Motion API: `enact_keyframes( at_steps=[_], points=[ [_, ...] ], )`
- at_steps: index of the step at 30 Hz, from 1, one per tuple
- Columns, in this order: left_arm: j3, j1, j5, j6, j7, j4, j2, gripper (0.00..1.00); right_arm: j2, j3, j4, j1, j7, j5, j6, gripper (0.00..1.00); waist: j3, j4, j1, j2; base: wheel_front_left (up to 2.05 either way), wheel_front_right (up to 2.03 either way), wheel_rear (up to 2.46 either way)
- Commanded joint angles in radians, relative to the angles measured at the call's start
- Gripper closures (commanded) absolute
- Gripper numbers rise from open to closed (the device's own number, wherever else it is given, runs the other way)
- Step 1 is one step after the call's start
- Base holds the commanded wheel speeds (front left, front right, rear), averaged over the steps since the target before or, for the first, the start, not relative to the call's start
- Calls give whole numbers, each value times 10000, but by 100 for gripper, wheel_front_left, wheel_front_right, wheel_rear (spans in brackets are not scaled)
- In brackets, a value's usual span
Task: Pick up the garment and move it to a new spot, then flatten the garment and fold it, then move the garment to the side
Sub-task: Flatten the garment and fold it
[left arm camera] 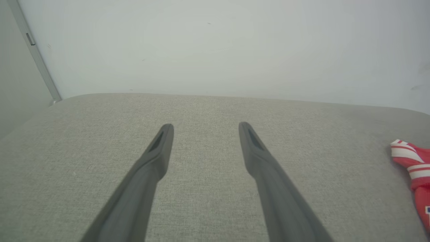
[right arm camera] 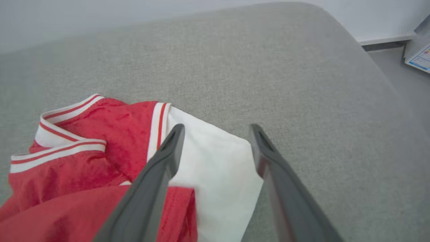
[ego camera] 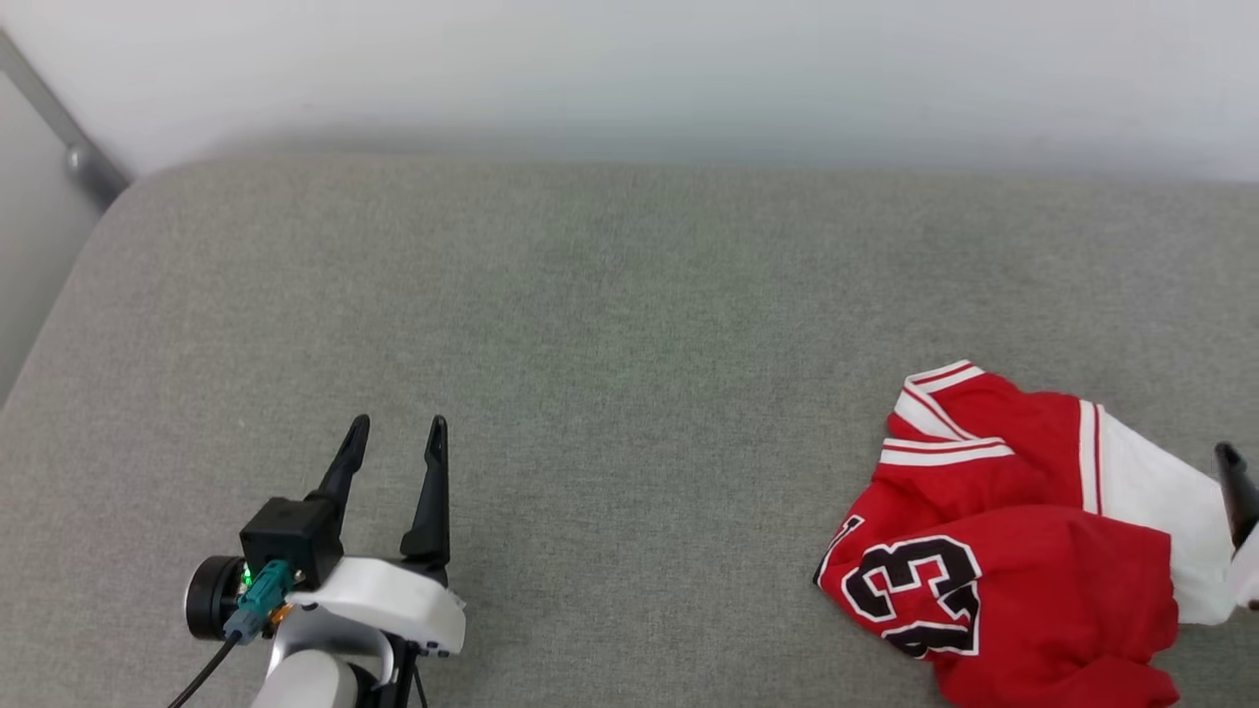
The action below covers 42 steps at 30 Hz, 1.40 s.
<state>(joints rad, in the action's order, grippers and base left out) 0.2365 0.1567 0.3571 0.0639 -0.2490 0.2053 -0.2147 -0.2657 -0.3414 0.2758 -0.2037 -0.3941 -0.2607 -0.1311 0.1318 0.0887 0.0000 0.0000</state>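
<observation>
- Heap of red cloth on grey cushion [ego camera: 629, 295]: garment [ego camera: 1013, 551] crumpled, black "23" facing up, neither flat nor folded.
- Relative to right gripper [right arm camera: 216, 127]: white sleeve [right arm camera: 215, 174] lying directly beneath and between the two fingers. Red body off past the finger at the right wrist view's left. Bare cushion beyond the tips and to the other side.
- Right fingers spread wide, nothing pinched between them. Not touching the sleeve but hovering above it.
- Relative to left gripper [ego camera: 398, 425]: garment well apart, far out past the finger nearer the robot's right, with striped trim [left arm camera: 411, 161] at the far edge of the left wrist view. Bare cushion under and ahead of the tips.
- Left fingers likewise wide apart, holding nothing.
- Step in hand, by judgement: the opening one, picking up and carrying to a new spot. Flattening, folding and setting aside not yet begun.
- Next move, by judgement: lower the right tips onto the sleeve or onto a red fold just beside them. Close on a good bunch of cloth rather than one thin layer, then lift clear of the cushion before travelling.
- Worth aiming for the open stretch ahead of the left fingers, for room to spread with both grippers.
- Risk: slack fabric slipping from between smooth fingers, or the sleeve alone rising with the body dragging behind.
</observation>
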Motion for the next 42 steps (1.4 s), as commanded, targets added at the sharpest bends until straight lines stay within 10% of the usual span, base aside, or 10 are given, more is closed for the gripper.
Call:
enact_keyframes(
  at_steps=[1, 15, 27, 42],
  points=[
    [-28, -131, 39, 41, 12, -13, -61, 0, 72, 75, -91, 73, 172, 89, 7, 0, -201, -88, 0, 0, 0, 0, 0],
    [103, -939, 53, 312, 535, -487, -350, 0, 1044, 2401, -2941, 1950, 3179, 383, 7, 0, -1265, -306, 0, 0, 0, 0, 0],
    [202, -1202, 171, 402, 837, -621, -430, 0, 1665, 3027, -4256, 3409, 3452, 812, 7, 0, -1523, -631, 0, 0, 0, 0, 0],
    [2514, 1381, -149, -1260, 2586, 451, 551, 0, 1749, 3205, -4746, 2944, 3237, 730, 7, 0, -749, -1706, 0, 0, 0, 0, 0]
  ],
)
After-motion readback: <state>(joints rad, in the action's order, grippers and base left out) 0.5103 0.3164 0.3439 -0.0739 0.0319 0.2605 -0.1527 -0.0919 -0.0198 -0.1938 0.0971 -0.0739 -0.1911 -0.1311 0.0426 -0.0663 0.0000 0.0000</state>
